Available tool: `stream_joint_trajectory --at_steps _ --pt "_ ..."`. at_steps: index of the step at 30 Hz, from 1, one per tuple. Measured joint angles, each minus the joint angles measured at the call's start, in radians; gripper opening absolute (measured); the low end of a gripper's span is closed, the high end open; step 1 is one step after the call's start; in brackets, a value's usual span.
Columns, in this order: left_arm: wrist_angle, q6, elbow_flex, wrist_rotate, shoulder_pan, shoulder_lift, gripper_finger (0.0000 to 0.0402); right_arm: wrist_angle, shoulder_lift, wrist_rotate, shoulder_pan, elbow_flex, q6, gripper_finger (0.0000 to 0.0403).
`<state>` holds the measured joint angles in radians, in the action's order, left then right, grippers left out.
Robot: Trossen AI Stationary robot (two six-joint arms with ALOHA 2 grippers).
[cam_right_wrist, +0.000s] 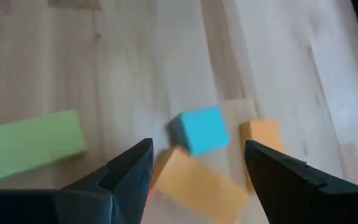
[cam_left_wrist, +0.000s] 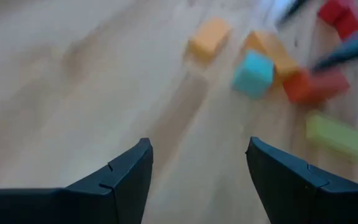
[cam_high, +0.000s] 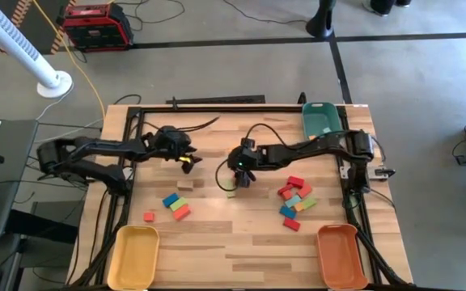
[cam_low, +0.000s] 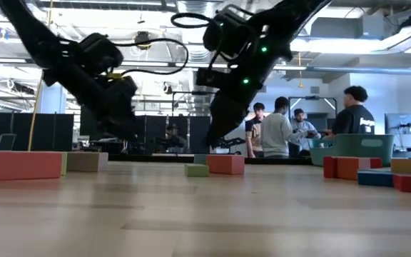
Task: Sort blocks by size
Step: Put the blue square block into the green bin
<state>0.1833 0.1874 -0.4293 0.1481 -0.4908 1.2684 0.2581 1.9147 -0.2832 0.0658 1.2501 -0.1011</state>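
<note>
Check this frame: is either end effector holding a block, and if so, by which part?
Nothing is held. The left end effector and the right end effector both stand open over the table, with only wood and loose blocks showing between their fingers.

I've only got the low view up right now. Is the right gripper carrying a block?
Observer: No. Its wrist view shows the right gripper open with nothing between its fingers.
Operator: What is under it?
Observer: A teal cube lies just ahead of it, not gripped.
Operator: And the left one?
Observer: The left gripper is open and empty too.
Operator: Any trays I'm missing?
Observer: From above, a yellow tray sits on the left arm's side and an orange tray on the right arm's side, with no blocks in either.
</note>
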Motion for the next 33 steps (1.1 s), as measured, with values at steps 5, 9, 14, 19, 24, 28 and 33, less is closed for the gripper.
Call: stream_joint_trajectory --at_steps 5,9,14,19,24,28,33 --pt "0.018 0.007 0.055 -0.001 0.000 -0.033 0.0247 0.024 0.034 0.058 0.022 0.058 -0.031 0.0282" --pt "0.018 -0.002 0.071 -0.002 0.002 -0.028 0.0247 0.046 0.057 0.112 0.038 0.099 -0.040 0.0282" --pt "0.029 -0.008 0.073 0.000 0.013 -0.026 0.0247 0.081 0.108 0.152 0.060 0.137 -0.058 0.0282" --pt "0.050 -0.009 0.073 0.001 0.031 -0.024 0.0247 0.105 0.167 0.154 0.079 0.170 -0.060 0.0282" --pt "0.043 -0.015 0.073 0.002 0.049 -0.024 0.0247 0.104 0.187 0.153 0.083 0.173 -0.059 0.0280" --pt "0.048 -0.019 0.073 0.002 0.053 -0.024 0.0247 0.113 0.187 0.153 0.082 0.173 -0.057 0.0260" --pt "0.063 -0.019 0.073 0.002 0.053 -0.024 0.0247 0.113 0.186 0.153 0.082 0.173 -0.045 0.0195"
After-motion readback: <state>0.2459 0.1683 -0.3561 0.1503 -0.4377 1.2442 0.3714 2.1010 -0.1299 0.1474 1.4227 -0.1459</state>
